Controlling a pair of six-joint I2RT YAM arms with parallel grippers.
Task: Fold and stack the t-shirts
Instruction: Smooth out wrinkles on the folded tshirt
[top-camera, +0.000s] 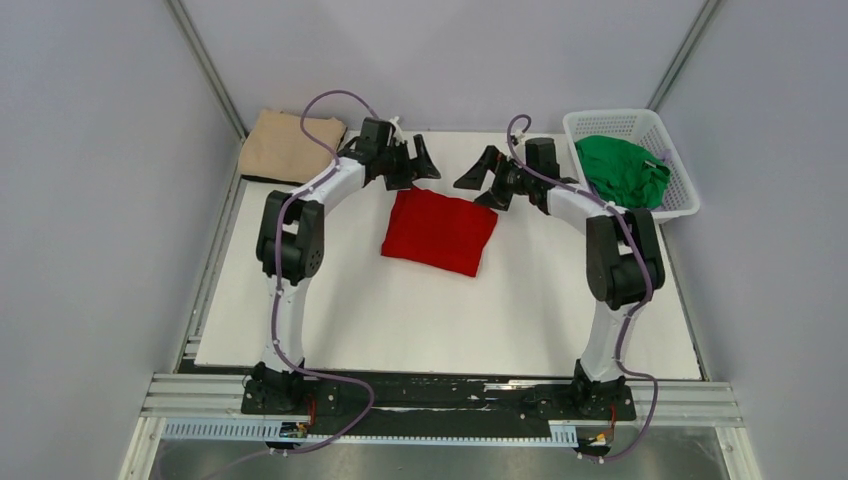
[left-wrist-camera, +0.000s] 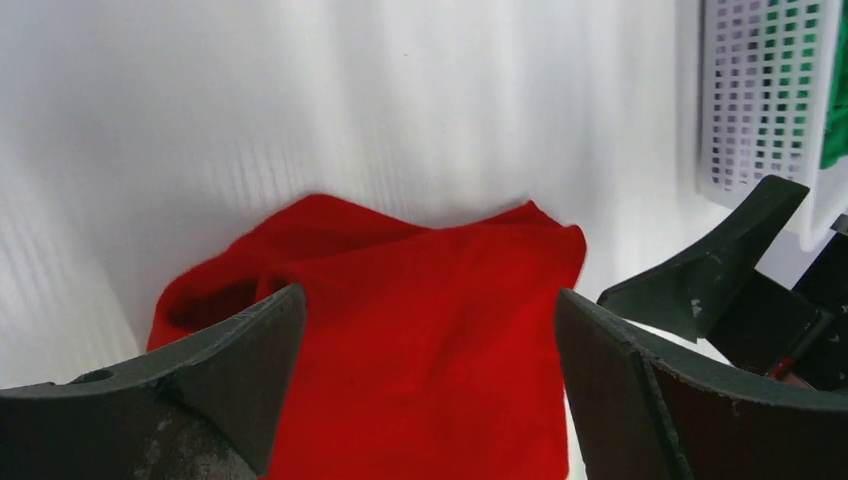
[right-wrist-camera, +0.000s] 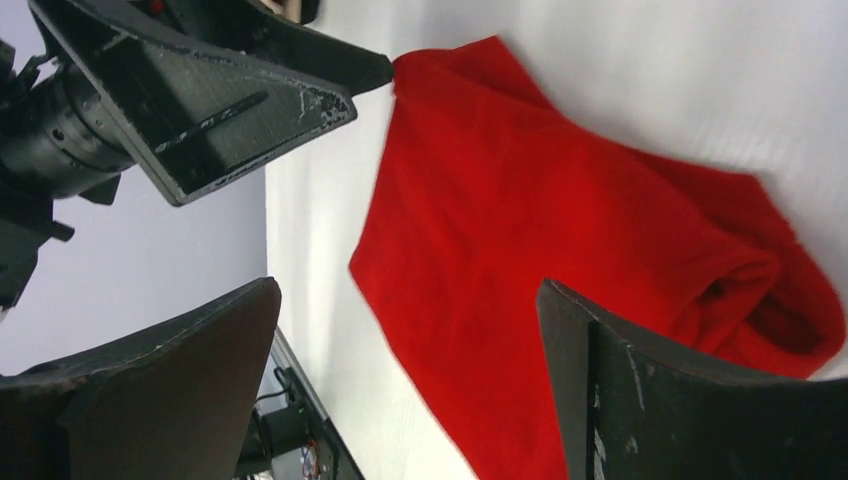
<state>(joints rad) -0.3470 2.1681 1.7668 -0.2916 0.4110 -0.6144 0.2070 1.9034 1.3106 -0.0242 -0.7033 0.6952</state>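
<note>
A bright red t-shirt (top-camera: 440, 231) lies folded in a rough rectangle in the middle of the white table; it also shows in the left wrist view (left-wrist-camera: 420, 340) and the right wrist view (right-wrist-camera: 560, 250). A tan beige t-shirt (top-camera: 291, 145) lies folded at the far left corner. A green t-shirt (top-camera: 622, 168) is crumpled inside the white basket (top-camera: 681, 200). My left gripper (top-camera: 414, 166) is open and empty above the red shirt's far left edge. My right gripper (top-camera: 483, 180) is open and empty above its far right corner.
The white lattice basket stands at the far right of the table, its wall visible in the left wrist view (left-wrist-camera: 760, 90). Grey walls enclose the table on three sides. The arm bases sit on a black rail (top-camera: 440, 400) at the near edge.
</note>
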